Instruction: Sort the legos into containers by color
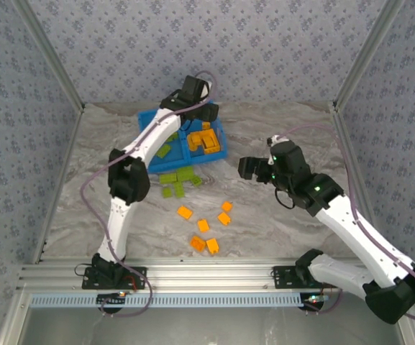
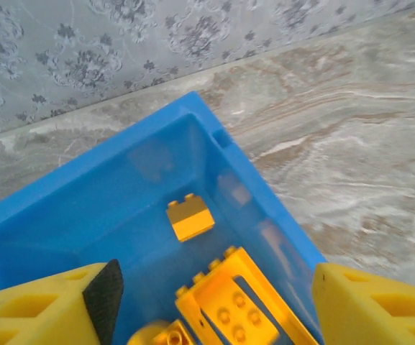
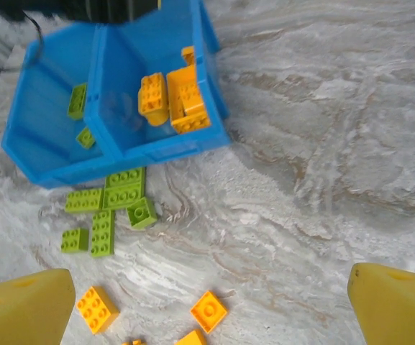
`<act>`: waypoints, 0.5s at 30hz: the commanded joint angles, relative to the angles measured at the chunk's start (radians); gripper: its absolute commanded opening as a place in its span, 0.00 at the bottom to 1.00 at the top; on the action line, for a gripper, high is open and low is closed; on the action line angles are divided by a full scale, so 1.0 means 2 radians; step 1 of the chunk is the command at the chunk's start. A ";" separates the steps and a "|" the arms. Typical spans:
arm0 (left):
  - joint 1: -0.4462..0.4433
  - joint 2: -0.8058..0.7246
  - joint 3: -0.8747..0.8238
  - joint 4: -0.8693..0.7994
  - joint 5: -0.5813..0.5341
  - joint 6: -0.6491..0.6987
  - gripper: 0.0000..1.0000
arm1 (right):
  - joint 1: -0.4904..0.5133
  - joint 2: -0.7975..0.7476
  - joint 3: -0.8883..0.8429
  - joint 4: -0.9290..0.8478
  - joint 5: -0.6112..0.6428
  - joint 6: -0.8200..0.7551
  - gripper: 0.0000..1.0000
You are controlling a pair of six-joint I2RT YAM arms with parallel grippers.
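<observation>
— While the left tool (image 2: 216, 284) hangs above the blue bin (image 2: 85, 187), fingers apart and nothing between them, what worries you?

— Its way out. It sits well above the right compartment, where the orange legos (image 2: 239, 309) lie. I judge that a sideways pull from lower down could catch the wall and drag the bin across the table (image 1: 286, 237).

— And further right?

— The green legos (image 3: 110, 205) lie bunched just in front of the bin, some touching each other. A grab there could pinch two at once or shove a neighbour against the wall. The loose orange ones (image 1: 207, 226) lie nearer the arm bases, better spaced.

— The right tool (image 1: 249, 167)?

— Also apart and empty, hovering right of the bin, well clear of the bricks. If both arms head for the bin together, they could meet.

— What do the cameras add?

— From above, the left arm crosses the left compartment, while the right wrist camera looks in and finds green pieces (image 3: 78, 100). The left wrist view shows a small orange brick (image 2: 190, 218) lying apart from the pile.
</observation>
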 commanded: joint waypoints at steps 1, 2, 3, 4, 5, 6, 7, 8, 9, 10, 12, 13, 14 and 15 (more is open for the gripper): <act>-0.004 -0.154 -0.089 0.059 0.031 -0.027 0.77 | 0.027 0.049 0.012 0.016 -0.010 -0.044 1.00; -0.003 -0.194 -0.131 0.073 0.031 -0.030 0.80 | 0.036 0.073 0.022 0.016 -0.010 -0.054 1.00; -0.003 -0.228 -0.167 0.078 0.030 -0.032 0.83 | 0.044 0.095 0.032 0.017 -0.010 -0.062 1.00; -0.002 -0.264 -0.199 0.077 0.029 -0.031 0.86 | 0.053 0.121 0.043 0.019 -0.009 -0.072 1.00; -0.002 -0.299 -0.230 0.075 0.027 -0.027 0.91 | 0.061 0.147 0.053 0.025 -0.010 -0.080 1.00; -0.001 -0.334 -0.258 0.071 0.023 -0.022 0.95 | 0.067 0.174 0.063 0.032 -0.011 -0.087 1.00; -0.001 -0.363 -0.284 0.066 0.019 -0.017 0.98 | 0.072 0.197 0.069 0.038 -0.013 -0.092 1.00; 0.001 -0.395 -0.311 0.058 0.015 -0.012 0.99 | 0.075 0.225 0.093 0.044 -0.015 -0.094 1.00; 0.002 -0.427 -0.335 0.049 0.008 -0.007 0.99 | 0.078 0.253 0.107 0.048 -0.016 -0.097 1.00; 0.003 -0.454 -0.356 0.041 0.000 -0.001 0.99 | 0.080 0.279 0.120 0.049 -0.018 -0.099 0.99; 0.003 -0.508 -0.395 0.013 -0.020 0.015 0.99 | 0.085 0.334 0.155 0.047 -0.018 -0.103 0.98; 0.003 -0.527 -0.409 -0.001 -0.027 0.022 0.99 | 0.087 0.355 0.169 0.046 -0.017 -0.104 0.98; 0.002 -0.551 -0.425 -0.019 -0.036 0.028 0.99 | 0.089 0.378 0.185 0.045 -0.016 -0.107 0.97; 0.003 -0.573 -0.442 -0.034 -0.042 0.034 0.99 | 0.091 0.400 0.200 0.047 -0.017 -0.112 0.97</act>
